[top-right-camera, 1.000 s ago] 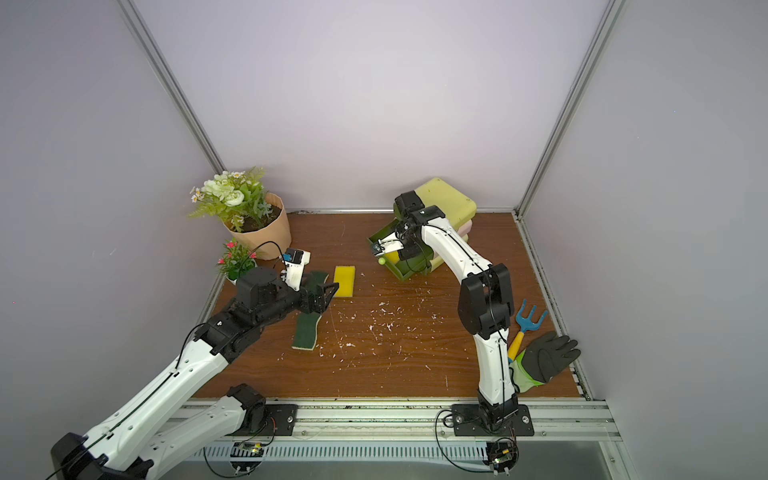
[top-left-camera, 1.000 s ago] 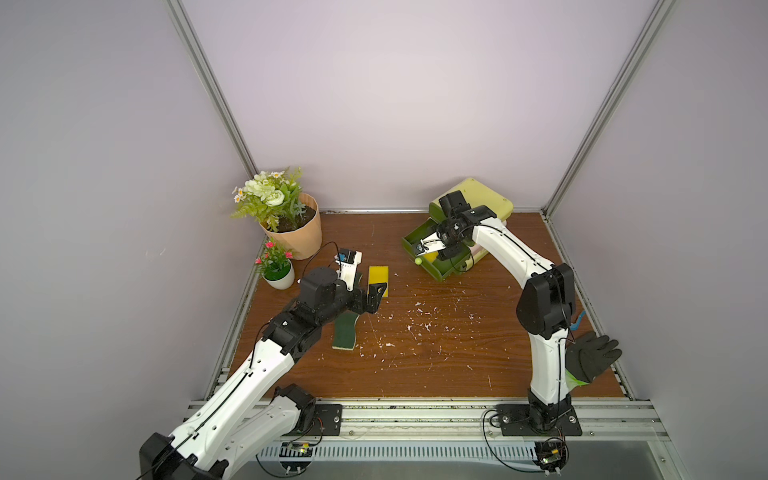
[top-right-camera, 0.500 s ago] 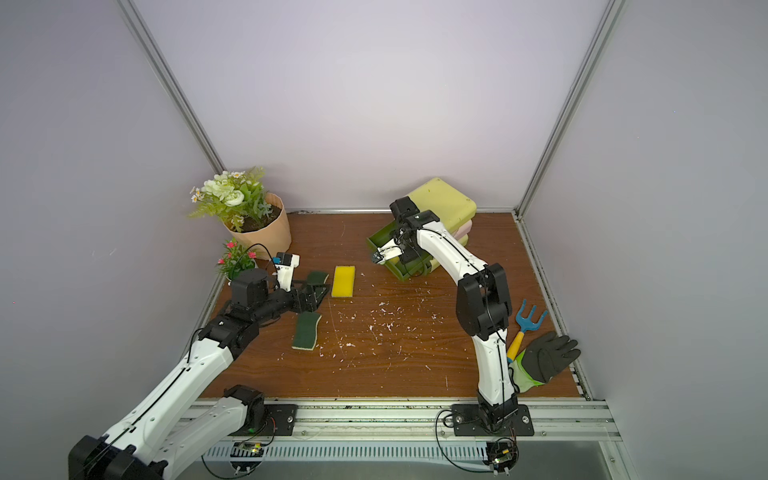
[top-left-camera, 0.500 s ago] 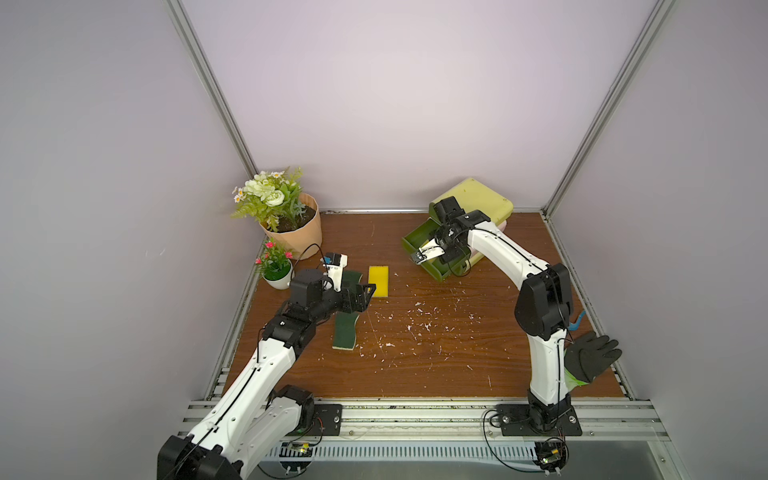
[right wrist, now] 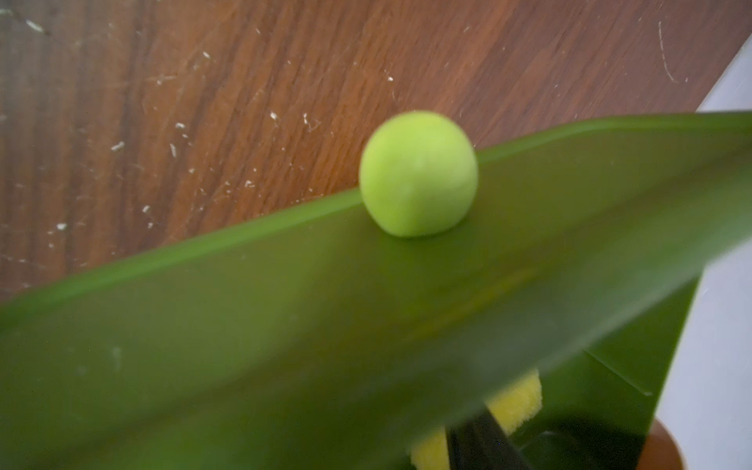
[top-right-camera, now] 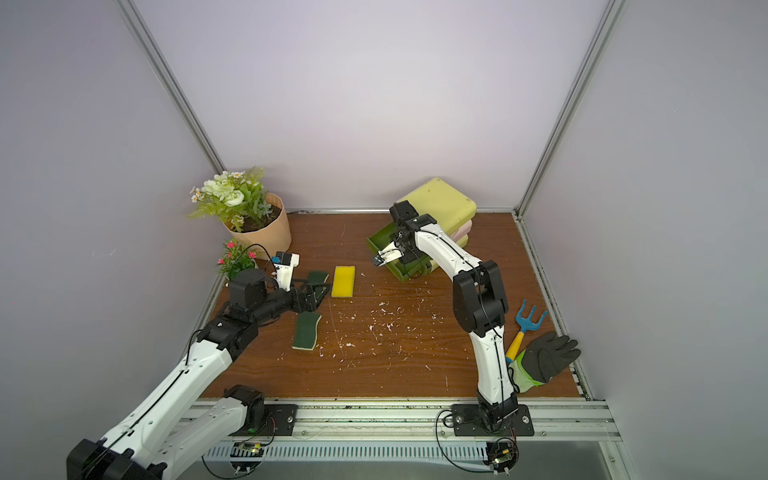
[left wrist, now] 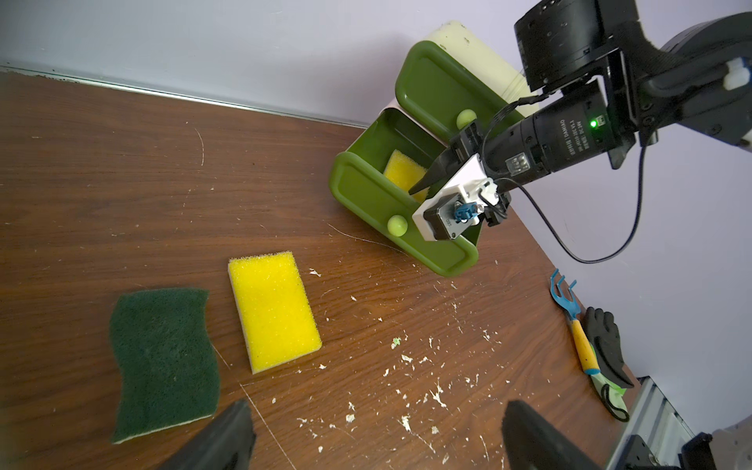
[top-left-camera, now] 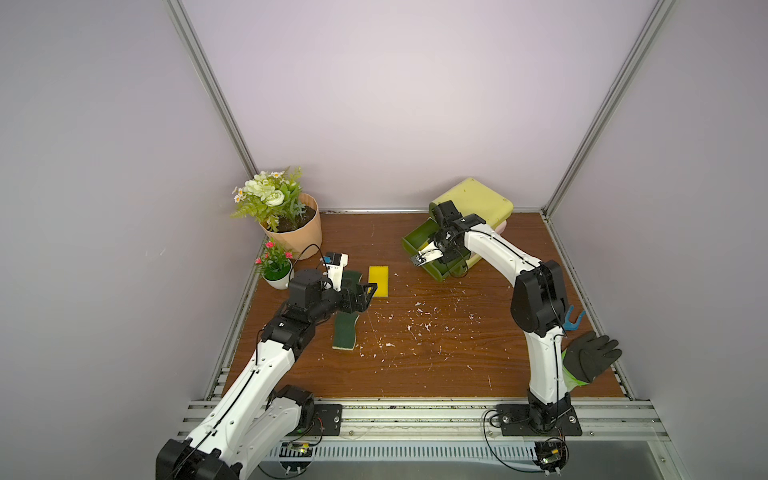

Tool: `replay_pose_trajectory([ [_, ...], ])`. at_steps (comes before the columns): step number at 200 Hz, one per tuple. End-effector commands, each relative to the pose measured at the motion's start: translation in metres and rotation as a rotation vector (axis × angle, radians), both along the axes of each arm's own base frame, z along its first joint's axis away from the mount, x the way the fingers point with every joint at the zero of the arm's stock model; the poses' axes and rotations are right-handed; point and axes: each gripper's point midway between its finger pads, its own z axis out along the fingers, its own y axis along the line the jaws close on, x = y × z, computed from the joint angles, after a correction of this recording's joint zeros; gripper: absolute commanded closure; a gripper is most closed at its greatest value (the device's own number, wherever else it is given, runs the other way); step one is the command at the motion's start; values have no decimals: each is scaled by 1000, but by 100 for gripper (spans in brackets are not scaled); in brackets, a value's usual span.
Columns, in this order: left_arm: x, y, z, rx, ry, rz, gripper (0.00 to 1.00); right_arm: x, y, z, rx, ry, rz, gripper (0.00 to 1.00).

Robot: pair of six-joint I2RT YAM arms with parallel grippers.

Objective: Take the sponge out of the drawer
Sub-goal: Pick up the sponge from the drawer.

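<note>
Now | right fingers (left wrist: 431, 175) in drawer (left wrist: 368, 140) beside sponge (left wrist: 401, 173), grip unclear behind drawer front (right wrist: 285, 325) | left fingers (left wrist: 219, 439) wide, empty

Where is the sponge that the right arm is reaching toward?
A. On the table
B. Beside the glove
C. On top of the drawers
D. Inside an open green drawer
D: the left wrist view shows the yellow sponge lying inside the lower green drawer, not yet lifted out.
</note>
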Motion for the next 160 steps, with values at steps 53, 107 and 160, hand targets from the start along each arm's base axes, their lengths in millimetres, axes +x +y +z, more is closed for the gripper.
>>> replay_pose_trajectory([
  [53,3,3,7,-8,-32,5,2,14,-3,-9,-7,-66,-15,53],
  [107,3,4,8,-8,-37,6,2,15,5,6,44,-138,32,63],
  [160,3,6,8,-6,-39,11,2,17,5,6,37,-181,61,96],
])
